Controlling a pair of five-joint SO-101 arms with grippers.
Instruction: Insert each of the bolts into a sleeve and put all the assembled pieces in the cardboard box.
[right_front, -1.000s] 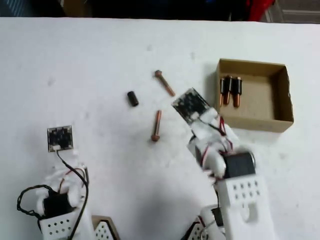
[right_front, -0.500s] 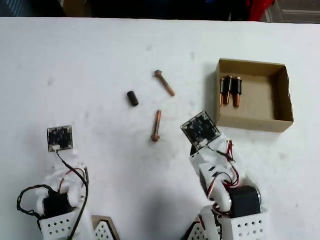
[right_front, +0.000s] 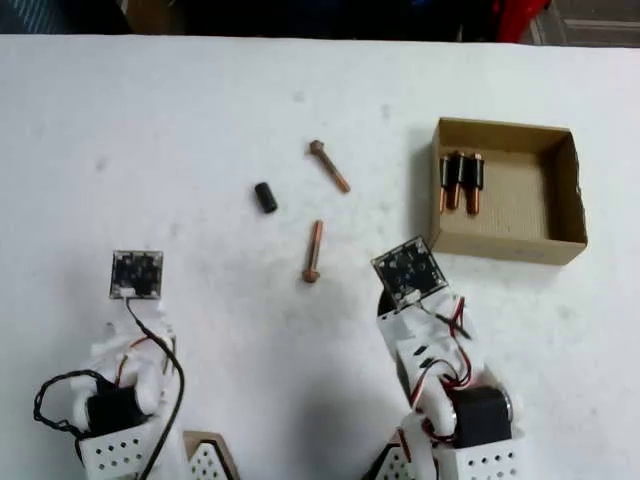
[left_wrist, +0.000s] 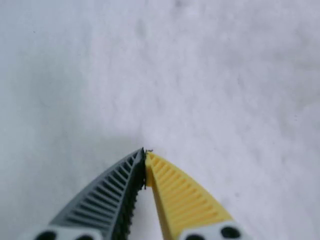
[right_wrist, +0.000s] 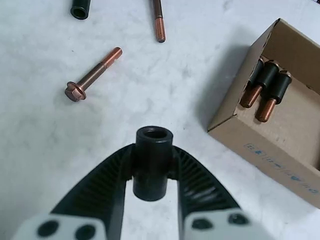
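Two copper bolts lie loose mid-table: one (right_front: 313, 251) (right_wrist: 93, 74) near my right arm, the other (right_front: 329, 166) (right_wrist: 158, 20) farther back. A loose black sleeve (right_front: 265, 197) (right_wrist: 80, 8) rests to their left. My right gripper (right_wrist: 153, 156) is shut on a second black sleeve (right_wrist: 152, 165), held upright with its bore facing up, above bare table between the near bolt and the cardboard box (right_front: 525, 195) (right_wrist: 250, 140). Three assembled pieces (right_front: 459, 181) (right_wrist: 265, 85) lie in the box's left end. My left gripper (left_wrist: 145, 156) is shut and empty over bare table at front left.
In the high view, the right arm's wrist board (right_front: 410, 272) covers its gripper, just left of the box's near corner. The left arm's board (right_front: 137, 273) sits at front left. White tabletop stretches across the back and left.
The right arm has drawn back toward the table's front, away from the bolts and box. The left arm's wrist has shifted slightly to the right.
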